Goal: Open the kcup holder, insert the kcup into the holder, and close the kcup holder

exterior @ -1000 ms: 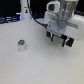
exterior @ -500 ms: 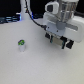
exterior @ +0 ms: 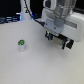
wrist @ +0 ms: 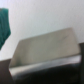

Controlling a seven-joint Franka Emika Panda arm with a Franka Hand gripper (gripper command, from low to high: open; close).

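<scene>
The kcup (exterior: pixel 21 45) is the only pod in sight: one small white cup with a green top, standing upright on the white surface (exterior: pixel 35 62) towards the exterior view's left, nearer the camera than the arm. Further back, towards the exterior view's right, the arm's end effector (exterior: pixel 59 40) hangs low over one dark boxy shape, seemingly the kcup holder (wrist: pixel 47 55); the wrist view shows its flat top as a blurred grey-brown slab. Whether its tray is out, or holds anything, cannot be told. Whether the fingers are spread or pressed together cannot be told either.
</scene>
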